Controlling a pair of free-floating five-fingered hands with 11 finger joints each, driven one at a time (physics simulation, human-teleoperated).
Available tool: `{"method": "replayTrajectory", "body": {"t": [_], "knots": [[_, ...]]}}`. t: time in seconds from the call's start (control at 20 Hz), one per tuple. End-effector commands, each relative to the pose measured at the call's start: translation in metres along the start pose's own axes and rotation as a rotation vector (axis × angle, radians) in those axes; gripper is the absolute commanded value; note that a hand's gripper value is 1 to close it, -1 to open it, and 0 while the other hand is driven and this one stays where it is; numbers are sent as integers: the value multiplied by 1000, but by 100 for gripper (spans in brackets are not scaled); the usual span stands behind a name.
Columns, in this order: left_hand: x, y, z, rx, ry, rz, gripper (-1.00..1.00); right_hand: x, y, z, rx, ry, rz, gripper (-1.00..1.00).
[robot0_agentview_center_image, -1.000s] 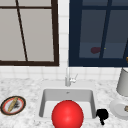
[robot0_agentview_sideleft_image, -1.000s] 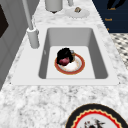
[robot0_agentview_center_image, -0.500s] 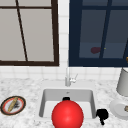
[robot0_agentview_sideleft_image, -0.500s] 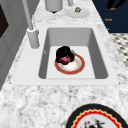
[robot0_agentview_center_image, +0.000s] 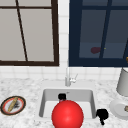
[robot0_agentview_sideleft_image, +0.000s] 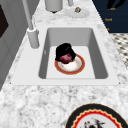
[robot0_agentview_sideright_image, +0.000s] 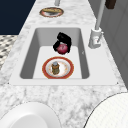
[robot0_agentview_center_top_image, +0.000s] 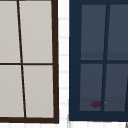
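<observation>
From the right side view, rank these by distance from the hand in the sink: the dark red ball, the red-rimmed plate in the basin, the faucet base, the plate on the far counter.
From the left hand:
1. Dark red ball, in its curled fingers.
2. Red-rimmed plate, on the basin floor, nearer the camera.
3. Faucet base, on the sink's right-hand ledge; too close to the plate to call.
4. Far plate, on the counter beyond the sink.

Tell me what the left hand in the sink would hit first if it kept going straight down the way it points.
Probably the red-rimmed plate on the sink floor: the left hand, curled round a dark red round thing, hangs by the plate's far edge. Depth is unclear; it may meet bare floor instead.
</observation>
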Motion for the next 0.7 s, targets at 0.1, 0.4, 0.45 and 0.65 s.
{"method": "replayTrajectory", "body": {"t": [0.1, 0.4, 0.45, 0.65], "knots": [[22, 33, 26, -32, -32, -47, 100, 0, 0, 0, 0, 0, 0, 0], [35, 58, 57, -30, -17, -32, 100, 0, 0, 0, 0, 0, 0, 0], [37, 62, 63, -31, -16, -31, 100, 0, 0, 0, 0, 0, 0, 0], [45, 77, 89, -24, -7, -28, 100, 0, 0, 0, 0, 0, 0, 0]]}}
